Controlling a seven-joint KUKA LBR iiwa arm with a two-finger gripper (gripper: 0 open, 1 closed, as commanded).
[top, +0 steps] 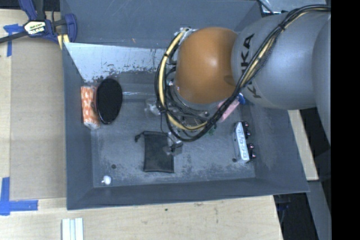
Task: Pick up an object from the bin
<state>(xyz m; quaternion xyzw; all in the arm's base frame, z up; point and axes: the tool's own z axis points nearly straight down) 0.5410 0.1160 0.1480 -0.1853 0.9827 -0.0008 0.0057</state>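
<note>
Lying by near wall of bin (169,198): small white ball (106,180) | flat black square pouch (158,155) seen mid-floor, gripper (174,146) set over its far right corner | gripper opening cannot be told | white bar (242,141) noted right | black oval disc (108,99) beside orange packet (87,104) farther left

You've got oval pad (108,100) at bin (169,14) left, block (87,104) touching its left; pouch (157,154) centre-front, bar (242,142) rt

A black, roughly square pouch of soft material (158,155) lies flat on the floor of the grey metal bin (169,195), near the lower wall, a thin dark strap (140,136) trailing from its upper-left corner.
</note>
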